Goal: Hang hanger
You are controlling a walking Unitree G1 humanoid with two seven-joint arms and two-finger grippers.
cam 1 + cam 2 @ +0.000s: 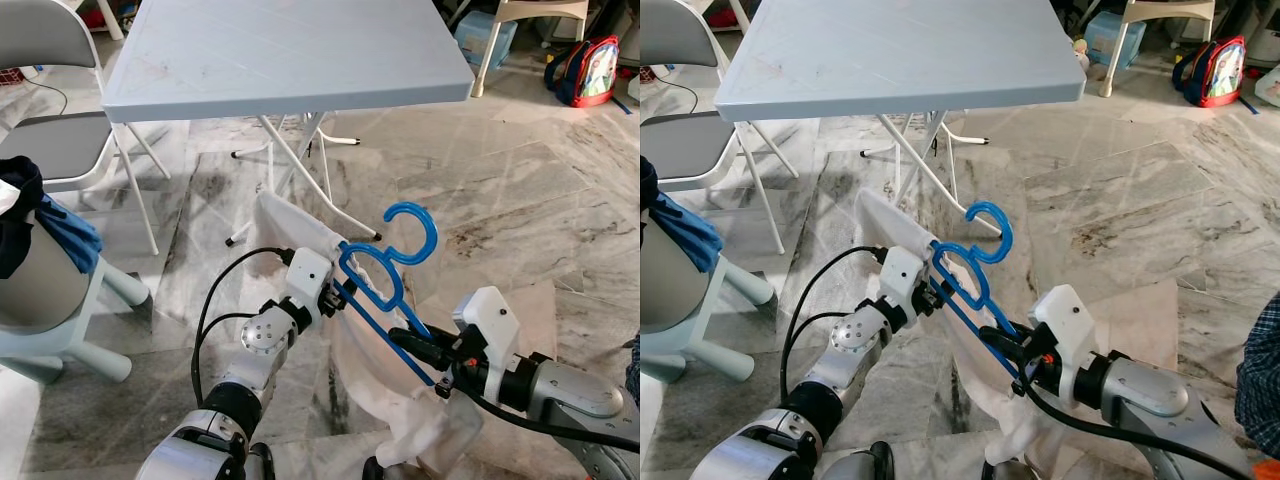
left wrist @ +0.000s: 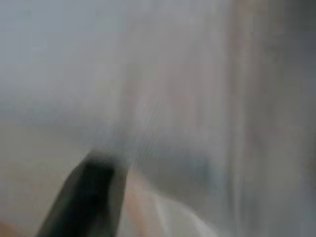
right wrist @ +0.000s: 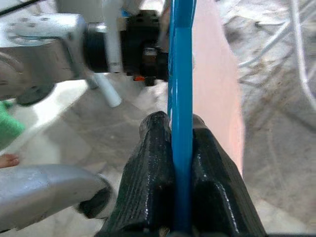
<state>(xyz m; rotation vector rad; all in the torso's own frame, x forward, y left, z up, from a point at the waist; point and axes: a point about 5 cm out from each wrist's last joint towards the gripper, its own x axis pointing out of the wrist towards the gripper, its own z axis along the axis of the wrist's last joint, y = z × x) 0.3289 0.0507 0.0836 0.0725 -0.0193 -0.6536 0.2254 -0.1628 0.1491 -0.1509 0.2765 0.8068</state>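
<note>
Jaws: right gripper [image 3: 181, 163] clamped on blue hanger [image 1: 385, 275], lower centre; left gripper [image 1: 335, 292] state unclear, at white garment [image 1: 290, 222] | step: dressing hanger | next: locate rail

Marble floor [image 1: 520, 200] bears folding table [image 1: 290, 60] and backpack [image 1: 585, 70].

Blue hanger [image 1: 385, 275] with pale garment [image 1: 300, 235] between both claws.
</note>
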